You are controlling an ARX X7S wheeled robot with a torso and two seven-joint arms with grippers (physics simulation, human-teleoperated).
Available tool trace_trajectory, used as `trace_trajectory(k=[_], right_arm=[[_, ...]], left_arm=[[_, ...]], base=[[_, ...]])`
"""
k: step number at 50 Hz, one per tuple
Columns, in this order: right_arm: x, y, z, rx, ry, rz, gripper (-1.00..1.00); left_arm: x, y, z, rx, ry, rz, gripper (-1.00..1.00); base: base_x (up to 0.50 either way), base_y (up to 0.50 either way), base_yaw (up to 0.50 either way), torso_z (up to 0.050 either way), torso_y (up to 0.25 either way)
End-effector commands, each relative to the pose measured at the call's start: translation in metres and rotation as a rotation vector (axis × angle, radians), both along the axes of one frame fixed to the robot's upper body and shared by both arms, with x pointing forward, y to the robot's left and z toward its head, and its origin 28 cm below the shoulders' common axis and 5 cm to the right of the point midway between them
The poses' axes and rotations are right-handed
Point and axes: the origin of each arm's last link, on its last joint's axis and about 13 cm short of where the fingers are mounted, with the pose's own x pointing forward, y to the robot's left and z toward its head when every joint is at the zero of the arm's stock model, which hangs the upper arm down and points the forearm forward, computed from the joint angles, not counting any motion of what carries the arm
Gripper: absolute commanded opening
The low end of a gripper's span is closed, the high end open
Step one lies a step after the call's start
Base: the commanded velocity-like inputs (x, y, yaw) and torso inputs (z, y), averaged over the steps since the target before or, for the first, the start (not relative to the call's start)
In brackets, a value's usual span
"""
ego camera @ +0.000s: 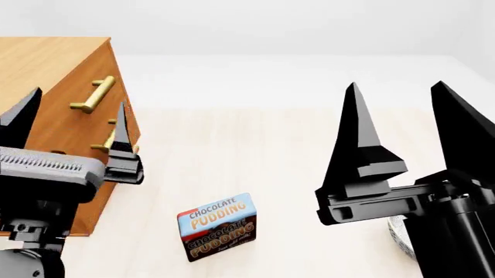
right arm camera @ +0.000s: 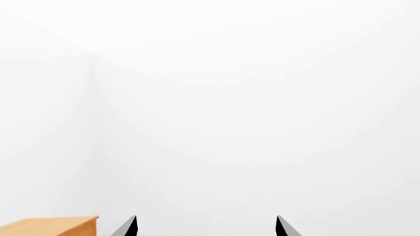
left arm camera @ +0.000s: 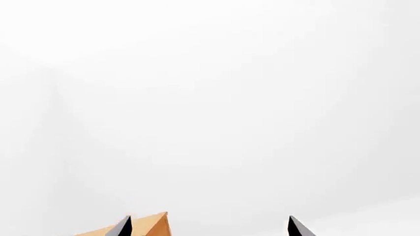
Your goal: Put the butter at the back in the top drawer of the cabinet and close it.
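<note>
Both of your claws stand spread and empty — the left claw (ego camera: 69, 130) raised in front of the cabinet (ego camera: 58, 69), the right claw (ego camera: 414, 124) raised over open floor, prongs well apart. The butter shows in none of the views, so you cannot yet tell where it lies; it may be hidden behind an arm or outside the head view. That is the main risk: the only box in plain sight is the pudding box (ego camera: 217, 226), standing tilted on the floor near the cabinet's corner, and grabbing it would be the wrong pick. A pale round thing (ego camera: 398, 234) peeks out behind the right arm, too hidden to name. The top drawer (ego camera: 85, 104) looks shut, its handle (ego camera: 94, 94) near the left prong — a careless swing could knock the cabinet front rather than hook the bar. The cabinet is smooth light-brown wood with sharp edges and round brass bars; the pudding box is glossy printed card, blue over brown; the claws are matte black, tapering to points.
</note>
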Motion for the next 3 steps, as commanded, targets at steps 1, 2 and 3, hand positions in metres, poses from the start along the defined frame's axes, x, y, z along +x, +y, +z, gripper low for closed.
trace_trajectory(k=[1,2,3], right_arm=[[-0.0016,-0.0046,-0.0074,-0.006,0.008,-0.021,1.0],[-0.0018,-0.0049,-0.0077,-0.006,0.007,-0.021,1.0],[-0.002,-0.0052,-0.0081,-0.006,0.005,-0.021,1.0]], left_arm=[[-0.0505,-0.0051,-0.0001,0.021,-0.095,-0.069,1.0],[-0.0535,-0.0053,-0.0007,0.022,-0.101,-0.076,1.0],[-0.0569,-0.006,-0.0015,0.023,-0.106,-0.083,1.0]], base=[[0.0,0.0,0.0,0.0,0.0],[0.0,0.0,0.0,0.0,0.0],[0.0,0.0,0.0,0.0,0.0]])
